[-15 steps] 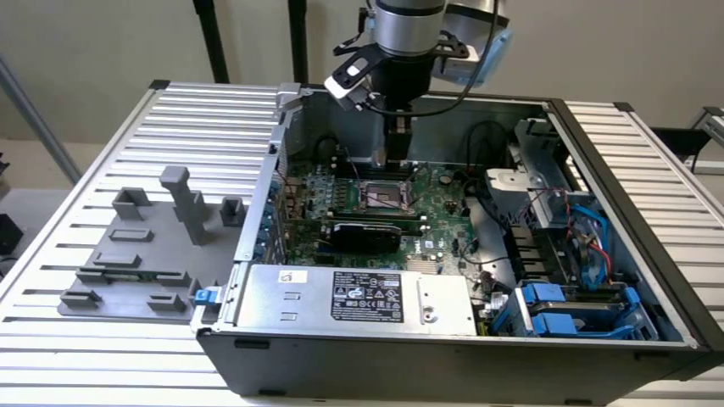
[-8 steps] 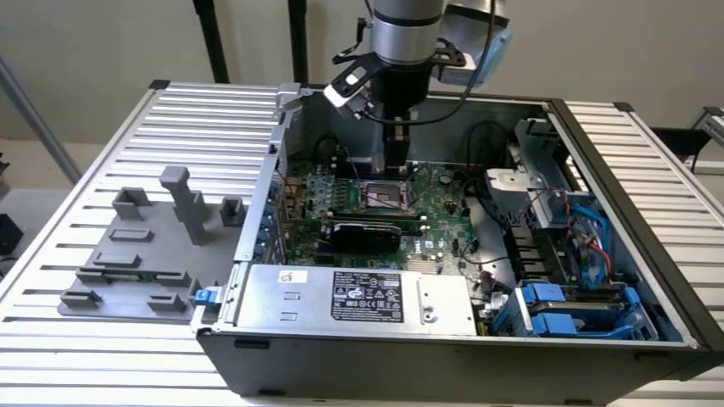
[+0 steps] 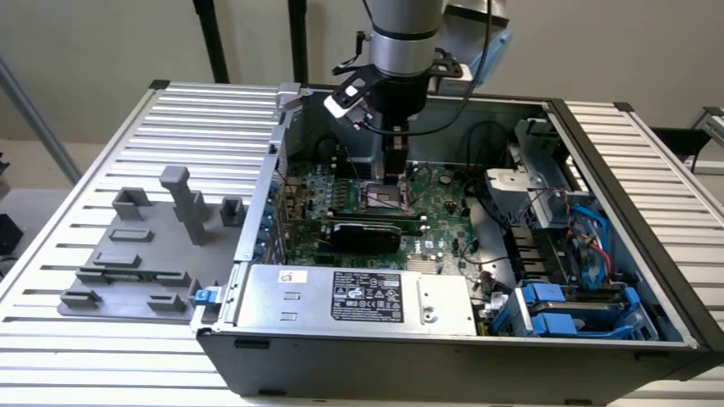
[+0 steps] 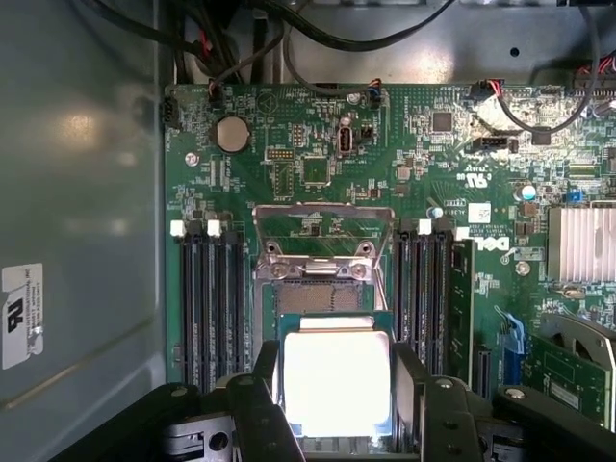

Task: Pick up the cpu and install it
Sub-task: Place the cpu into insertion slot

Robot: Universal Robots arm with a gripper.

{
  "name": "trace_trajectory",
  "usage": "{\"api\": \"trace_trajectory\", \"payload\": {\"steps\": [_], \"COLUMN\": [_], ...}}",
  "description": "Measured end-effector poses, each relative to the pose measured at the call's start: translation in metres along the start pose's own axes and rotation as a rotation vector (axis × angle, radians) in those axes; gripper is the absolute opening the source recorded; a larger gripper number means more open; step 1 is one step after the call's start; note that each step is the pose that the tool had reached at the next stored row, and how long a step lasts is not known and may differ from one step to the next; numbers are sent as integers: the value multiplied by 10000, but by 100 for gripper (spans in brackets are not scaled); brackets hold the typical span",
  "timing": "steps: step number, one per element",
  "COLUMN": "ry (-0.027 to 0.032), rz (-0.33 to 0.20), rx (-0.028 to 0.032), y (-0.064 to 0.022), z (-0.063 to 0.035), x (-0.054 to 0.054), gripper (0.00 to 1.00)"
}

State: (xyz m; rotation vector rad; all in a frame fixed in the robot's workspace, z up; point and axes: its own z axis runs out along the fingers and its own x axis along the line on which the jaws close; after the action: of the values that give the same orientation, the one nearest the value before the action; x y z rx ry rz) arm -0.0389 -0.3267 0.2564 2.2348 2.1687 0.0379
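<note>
The jaws stand partway apart, clamped on two sides of the cpu [image 4: 337,385] over the open socket [image 4: 322,298].

The arm [image 3: 404,30] comes down almost vertically from the top of the exterior view. Its silver-grey last link ends in a black wrist [image 3: 391,93], and a white-tipped bracket [image 3: 345,100] sticks out from it toward the exterior view's left. Below the wrist the gripper [image 3: 392,180] points straight down, slim and dark. In the wrist view the gripper [image 4: 337,385] has two black fingers [image 4: 266,380] standing parallel, one on each side of the cpu [image 4: 337,366]. The jaws are part-way apart and pressed against its opposite edges, holding it flat.
</note>
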Motion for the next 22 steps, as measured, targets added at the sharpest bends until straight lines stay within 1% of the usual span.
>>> {"api": "trace_trajectory", "payload": {"steps": [8, 16, 19, 22], "ry": [0, 1, -18, -78], "rz": [1, 1, 0, -3], "rx": [-26, -89, -118, -137], "y": [-6, -12, -14, -17], "z": [145, 290, 340, 383], "x": [4, 29, 34, 34], "gripper": [55, 55, 55, 55]}}
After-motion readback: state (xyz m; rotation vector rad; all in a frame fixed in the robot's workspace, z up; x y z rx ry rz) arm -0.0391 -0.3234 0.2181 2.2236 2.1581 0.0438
